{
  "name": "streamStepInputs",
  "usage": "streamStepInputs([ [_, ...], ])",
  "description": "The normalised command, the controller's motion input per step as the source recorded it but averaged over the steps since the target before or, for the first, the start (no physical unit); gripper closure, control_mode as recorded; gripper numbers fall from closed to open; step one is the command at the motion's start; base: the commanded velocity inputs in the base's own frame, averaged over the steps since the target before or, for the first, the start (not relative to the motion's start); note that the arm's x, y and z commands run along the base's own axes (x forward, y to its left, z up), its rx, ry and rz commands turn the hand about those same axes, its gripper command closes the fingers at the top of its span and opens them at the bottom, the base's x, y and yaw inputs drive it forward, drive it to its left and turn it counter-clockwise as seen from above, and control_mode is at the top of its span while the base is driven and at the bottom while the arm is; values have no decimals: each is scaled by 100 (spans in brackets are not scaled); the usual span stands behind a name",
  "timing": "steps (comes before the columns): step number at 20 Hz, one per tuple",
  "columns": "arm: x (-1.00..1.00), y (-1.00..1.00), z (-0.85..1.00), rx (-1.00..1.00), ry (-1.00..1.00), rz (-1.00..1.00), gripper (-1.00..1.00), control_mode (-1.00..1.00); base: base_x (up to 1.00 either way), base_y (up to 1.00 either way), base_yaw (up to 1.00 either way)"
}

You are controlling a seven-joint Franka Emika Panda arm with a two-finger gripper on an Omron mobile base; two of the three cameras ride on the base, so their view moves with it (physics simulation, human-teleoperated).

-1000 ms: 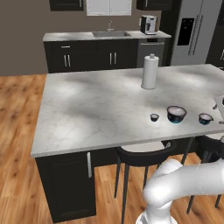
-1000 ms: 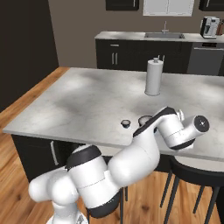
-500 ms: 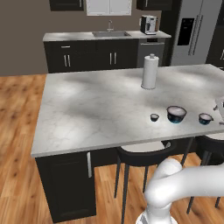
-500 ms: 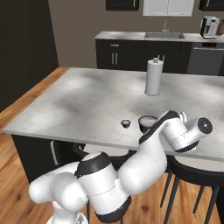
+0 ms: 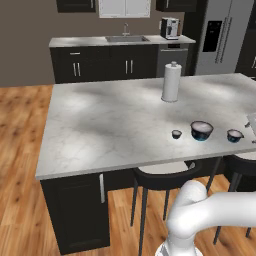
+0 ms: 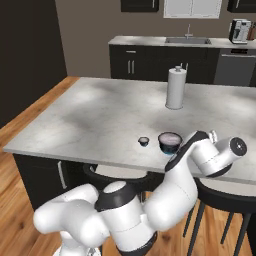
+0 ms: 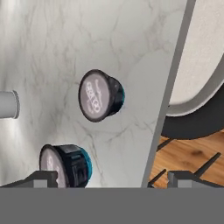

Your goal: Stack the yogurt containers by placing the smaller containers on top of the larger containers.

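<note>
- Three yogurt containers stand in a row near the front edge of the marble-topped table (image 5: 110, 120): the tiny yogurt container (image 5: 176, 134) at the left of the row in the left base view, the widest yogurt container (image 5: 201, 130) just beside it, and the mid-sized yogurt container (image 5: 235, 135) further right, apart from the widest one.
- All three tubs rest directly on the table, none stacked on another.
- Seen from the hand view, two tubs appear from above with pale lids, dark sides and teal base bands; the end effector (image 7: 113, 178) hangs over the table's front edge with nothing between its fingers.
- Both finger tips (image 7: 43, 178) stand far apart at the bottom of the hand view, so the end effector is spread wide.
- Behind the tubs, a paper-towel roll (image 5: 171, 82) stands upright on the table.
- Dark bar stools (image 5: 165, 172) sit under the table's front edge.
</note>
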Motion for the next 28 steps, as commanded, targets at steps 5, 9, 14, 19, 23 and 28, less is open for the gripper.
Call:
streamStepInputs([
  [5,23,-3,-21,0,0,0,-100,-100,0,0,0],
  [9,23,0,-20,0,0,0,-100,-100,0,0,0],
  [14,22,-5,-15,0,0,0,-100,-100,0,0,0],
  [19,16,-15,-12,0,0,0,-100,-100,0,0,0],
  [23,17,-19,-10,0,0,0,-100,-100,0,0,0],
  [28,20,-17,-7,1,0,0,-100,-100,0,0,0],
])
